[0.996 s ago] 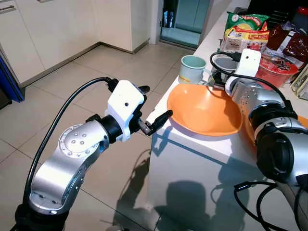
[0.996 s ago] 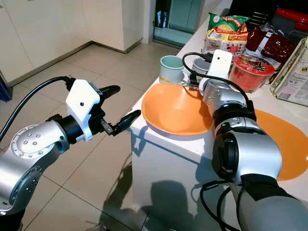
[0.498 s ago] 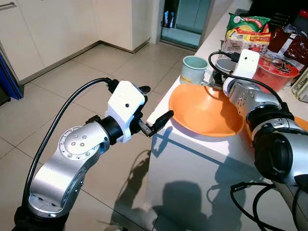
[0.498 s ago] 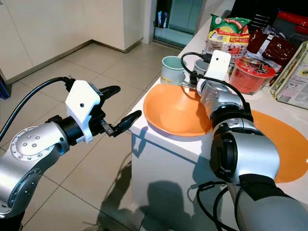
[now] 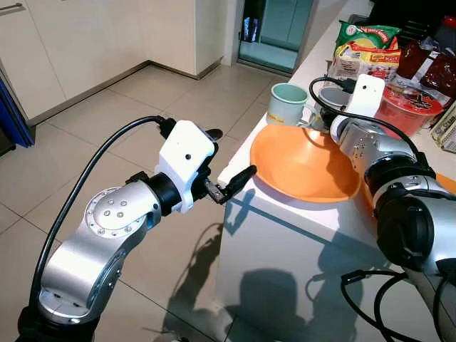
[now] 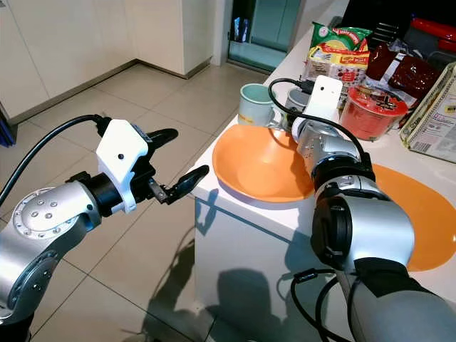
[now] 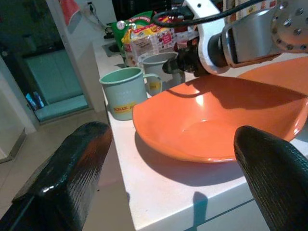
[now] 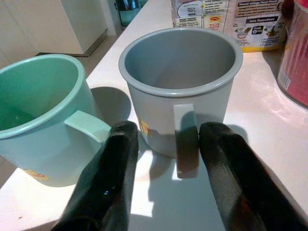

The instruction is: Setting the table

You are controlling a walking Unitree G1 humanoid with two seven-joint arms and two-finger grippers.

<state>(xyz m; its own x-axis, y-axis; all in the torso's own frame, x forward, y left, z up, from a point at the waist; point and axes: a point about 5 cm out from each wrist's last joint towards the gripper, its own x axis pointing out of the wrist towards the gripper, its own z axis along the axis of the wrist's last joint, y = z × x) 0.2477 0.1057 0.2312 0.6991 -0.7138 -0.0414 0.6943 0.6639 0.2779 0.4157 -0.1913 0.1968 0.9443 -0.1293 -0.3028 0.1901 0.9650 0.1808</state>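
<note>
A wide orange bowl (image 5: 303,167) sits at the left corner of the white table (image 5: 285,228). Behind it stand a pale green mug (image 5: 285,103) and a grey mug (image 8: 180,82), side by side. My right arm reaches over the bowl's far rim. Its gripper (image 8: 168,137) is open, with one black finger on each side of the grey mug's handle (image 8: 186,139). My left gripper (image 5: 231,152) hangs open in the air just off the table's left edge, a little higher than the bowl's rim and holding nothing.
An orange placemat (image 6: 420,206) lies to the right of the bowl. A red noodle cup (image 6: 370,110), snack packets (image 6: 338,50) and a printed box (image 6: 434,114) crowd the table's far end. Tiled floor (image 5: 85,157) stretches to the left.
My right gripper has edged slightly closer to the grey mug. The left arm has barely moved.
</note>
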